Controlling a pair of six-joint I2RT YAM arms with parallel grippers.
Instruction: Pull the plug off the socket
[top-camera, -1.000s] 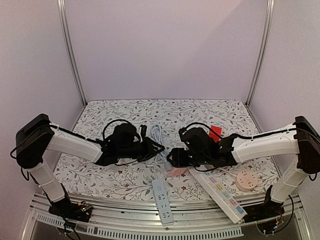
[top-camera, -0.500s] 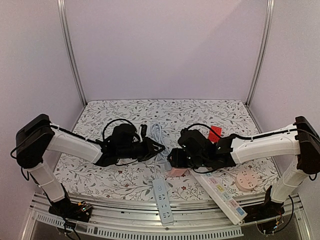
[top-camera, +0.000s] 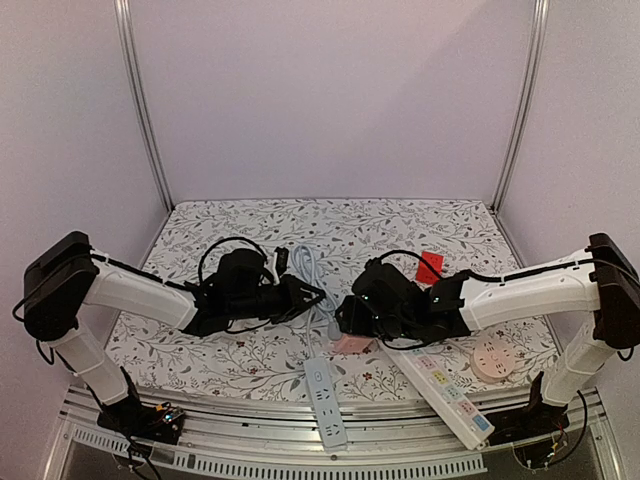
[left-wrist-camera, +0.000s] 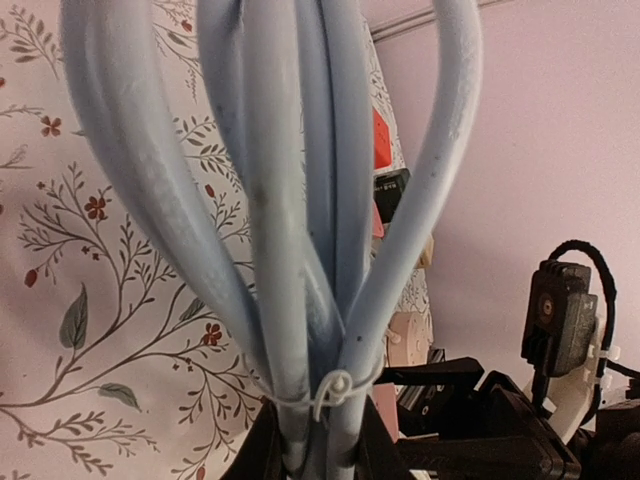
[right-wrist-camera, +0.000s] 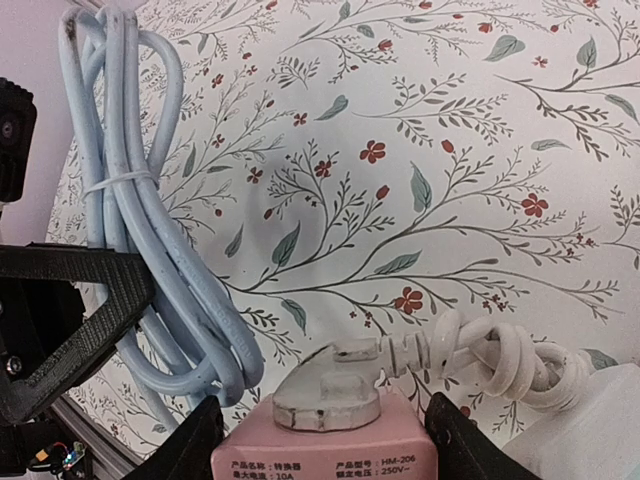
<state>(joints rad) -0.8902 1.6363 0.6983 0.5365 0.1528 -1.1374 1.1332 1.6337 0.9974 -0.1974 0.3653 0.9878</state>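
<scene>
A white plug (right-wrist-camera: 335, 385) sits pushed into the top of a pink socket block (right-wrist-camera: 322, 445), and its white cord (right-wrist-camera: 500, 360) coils away to the right. My right gripper (right-wrist-camera: 322, 455) is shut on the socket, one black finger on each side. From above, the socket (top-camera: 350, 343) shows just under that gripper (top-camera: 350, 320). My left gripper (left-wrist-camera: 315, 455) is shut on a tied bundle of pale blue cable (left-wrist-camera: 300, 250), which fills its view. That gripper (top-camera: 300, 295) sits left of the socket, apart from the plug.
The pale blue cable (top-camera: 308, 262) runs to a white power strip (top-camera: 325, 395) at the front edge. A longer power strip (top-camera: 440, 385) lies at the right, with a round pinkish socket (top-camera: 492, 360) beyond it. A red item (top-camera: 430, 268) lies behind the right arm.
The left arm has drawn slightly left with the blue cable bundle. The right gripper has turned a little with the socket. Both grips are unchanged.
</scene>
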